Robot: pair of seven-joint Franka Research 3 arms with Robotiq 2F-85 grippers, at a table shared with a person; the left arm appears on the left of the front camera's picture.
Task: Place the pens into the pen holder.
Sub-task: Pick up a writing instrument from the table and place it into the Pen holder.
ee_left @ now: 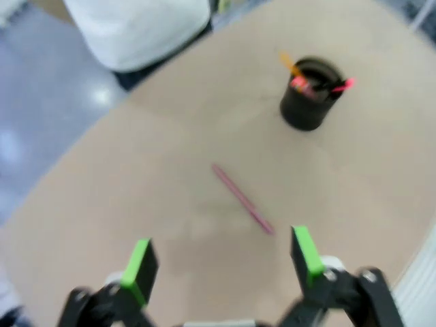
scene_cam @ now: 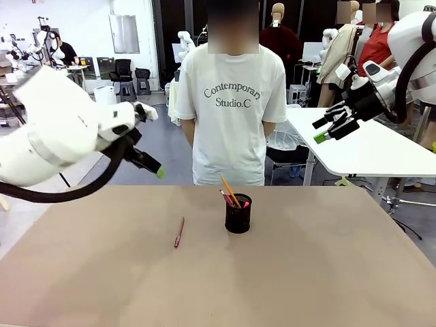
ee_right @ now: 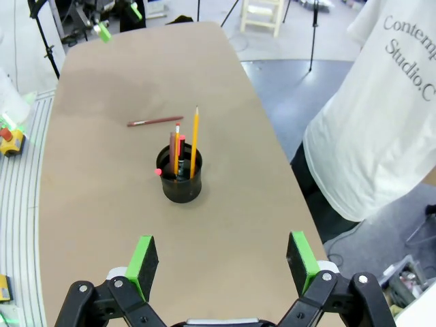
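Observation:
The black mesh pen holder (scene_cam: 238,214) stands upright near the middle of the brown table (scene_cam: 320,272). A yellow-orange pencil (scene_cam: 228,190) and a pen with red ends lean inside it. A reddish-brown pen (scene_cam: 179,231) lies flat on the table to the left of the holder. My left gripper (scene_cam: 151,165) hangs open high above the table's far left. In the left wrist view, the gripper (ee_left: 221,262) is empty, with the loose pen (ee_left: 242,199) and the holder (ee_left: 310,102) beyond it. My right gripper (scene_cam: 319,131) is open, raised at the far right; in its wrist view (ee_right: 221,262) it looks down on the holder (ee_right: 182,184) and the loose pen (ee_right: 155,122).
A person in a white T-shirt (scene_cam: 235,116) stands at the table's far edge, with no hands over the table. A white table (scene_cam: 368,146) stands behind at the right. The brown tabletop is bare around the holder and the loose pen.

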